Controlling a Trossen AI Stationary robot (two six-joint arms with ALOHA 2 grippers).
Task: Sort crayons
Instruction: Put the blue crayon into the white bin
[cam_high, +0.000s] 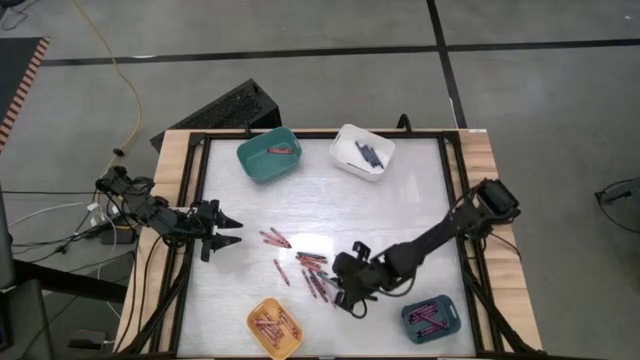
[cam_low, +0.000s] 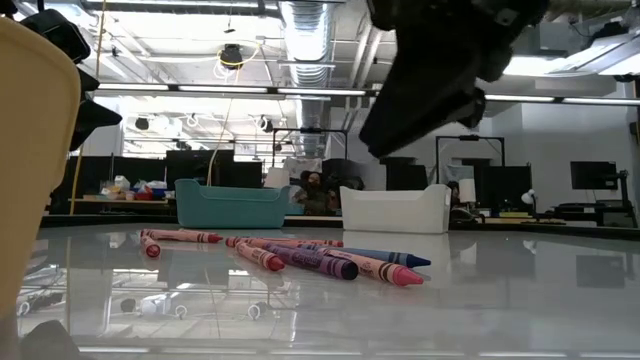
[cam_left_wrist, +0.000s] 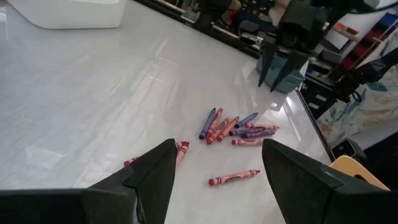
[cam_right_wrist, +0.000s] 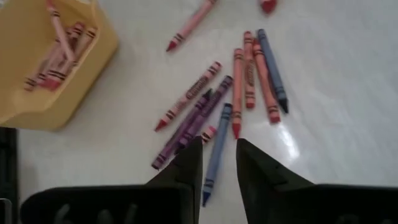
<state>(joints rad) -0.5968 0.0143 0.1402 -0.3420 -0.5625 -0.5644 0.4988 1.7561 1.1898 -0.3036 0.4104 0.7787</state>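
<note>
Several crayons (cam_high: 312, 272), red, pink, purple and blue, lie loose in a cluster on the white table, also in the low view (cam_low: 320, 260). A small group of reddish ones (cam_high: 275, 238) and a single one (cam_high: 282, 272) lie to the cluster's left. My right gripper (cam_high: 340, 297) hangs above the cluster's right edge, well clear of the table (cam_low: 430, 90). Its fingers are a narrow gap apart (cam_right_wrist: 219, 158), and a blue crayon (cam_right_wrist: 217, 140) on the table shows through that gap. My left gripper (cam_high: 225, 230) is wide open (cam_left_wrist: 219, 146) and empty at the table's left, pointing at the crayons.
A teal bin (cam_high: 268, 153) with a red crayon and a white bin (cam_high: 362, 152) with dark crayons stand at the far edge. A yellow bin (cam_high: 275, 327) and a dark blue bin (cam_high: 432, 318), both with crayons, stand at the near edge. Bare table lies in the middle.
</note>
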